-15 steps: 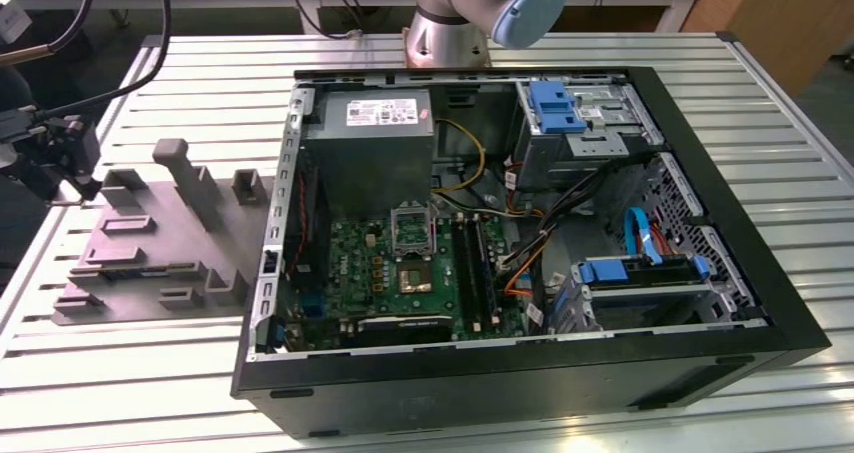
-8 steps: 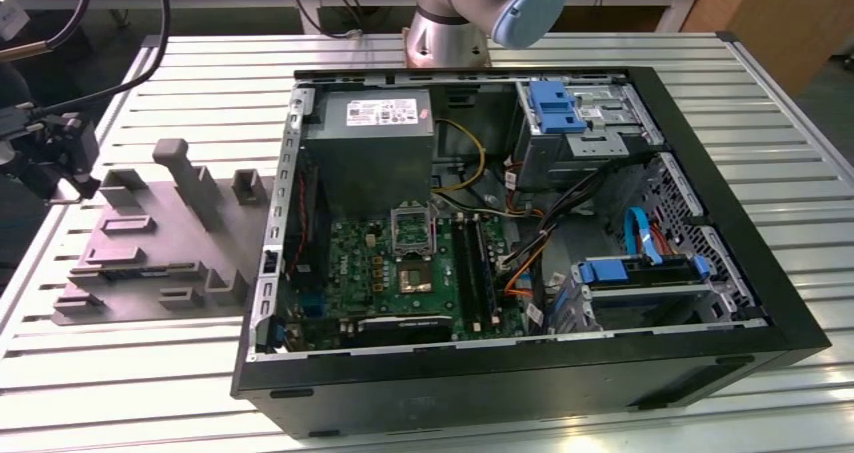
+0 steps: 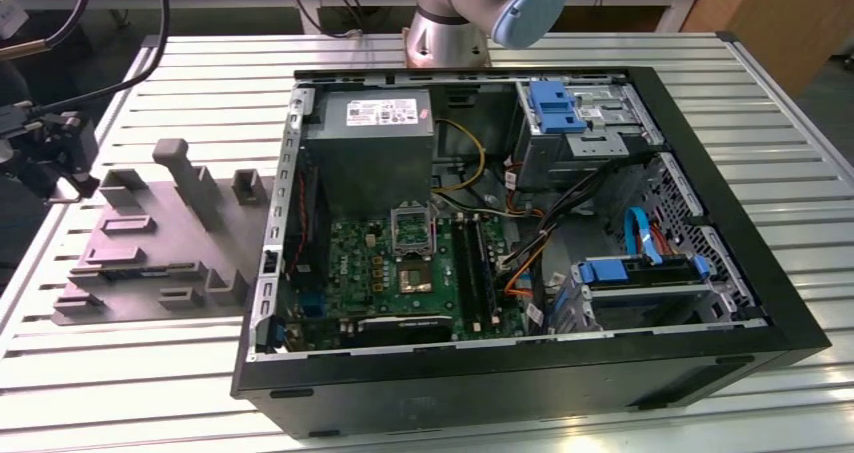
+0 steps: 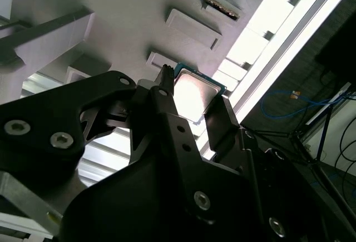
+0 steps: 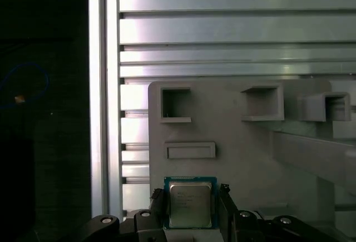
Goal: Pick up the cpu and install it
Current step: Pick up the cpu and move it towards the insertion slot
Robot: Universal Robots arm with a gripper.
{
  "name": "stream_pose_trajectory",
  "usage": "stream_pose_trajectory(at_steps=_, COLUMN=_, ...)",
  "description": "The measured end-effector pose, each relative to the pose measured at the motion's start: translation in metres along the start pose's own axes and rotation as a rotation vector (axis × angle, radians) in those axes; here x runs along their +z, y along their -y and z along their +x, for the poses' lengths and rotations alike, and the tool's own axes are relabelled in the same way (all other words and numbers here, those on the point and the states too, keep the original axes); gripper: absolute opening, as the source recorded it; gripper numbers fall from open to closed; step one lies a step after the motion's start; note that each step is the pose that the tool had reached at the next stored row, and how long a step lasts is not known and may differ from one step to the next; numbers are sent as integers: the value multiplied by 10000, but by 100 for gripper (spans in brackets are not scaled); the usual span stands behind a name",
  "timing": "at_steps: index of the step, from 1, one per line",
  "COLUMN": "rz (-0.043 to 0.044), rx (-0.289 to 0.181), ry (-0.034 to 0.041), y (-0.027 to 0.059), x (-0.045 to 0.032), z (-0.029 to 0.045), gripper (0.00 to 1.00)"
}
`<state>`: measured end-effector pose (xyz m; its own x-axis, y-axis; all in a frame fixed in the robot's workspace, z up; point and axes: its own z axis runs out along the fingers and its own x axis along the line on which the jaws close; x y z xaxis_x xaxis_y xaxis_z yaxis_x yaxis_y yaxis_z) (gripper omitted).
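Note:
The cpu (image 5: 190, 202), a small square chip with a pale metal top and green rim, sits between the two black fingers of my gripper (image 5: 191, 193) in both wrist views. The fingers touch its two opposite edges, so the gripper is shut on it. Under the cpu (image 4: 194, 94) is the grey plastic tray (image 5: 250, 158), near one of the tray's edges; the chip is held clear above it. In the exterior view my gripper (image 3: 60, 158) hangs at the far left beside the tray (image 3: 147, 243). The metal-framed socket (image 3: 411, 228) lies on the green board inside the case.
The open black computer case (image 3: 747, 303) fills the middle and the exterior view's right, with a grey power-supply box (image 3: 380, 143), cables and blue drive brackets (image 3: 638, 270). Raised blocks (image 3: 180, 168) stand on the tray. The slatted metal table (image 3: 747, 83) ends just beyond the tray.

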<state>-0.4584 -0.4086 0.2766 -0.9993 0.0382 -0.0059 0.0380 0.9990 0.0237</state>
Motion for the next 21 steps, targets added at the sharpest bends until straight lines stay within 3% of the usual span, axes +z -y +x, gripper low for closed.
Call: stream_pose_trajectory(at_steps=21, rz=-1, rx=0, ry=2, y=-4, x=-160, z=-1, gripper=47)
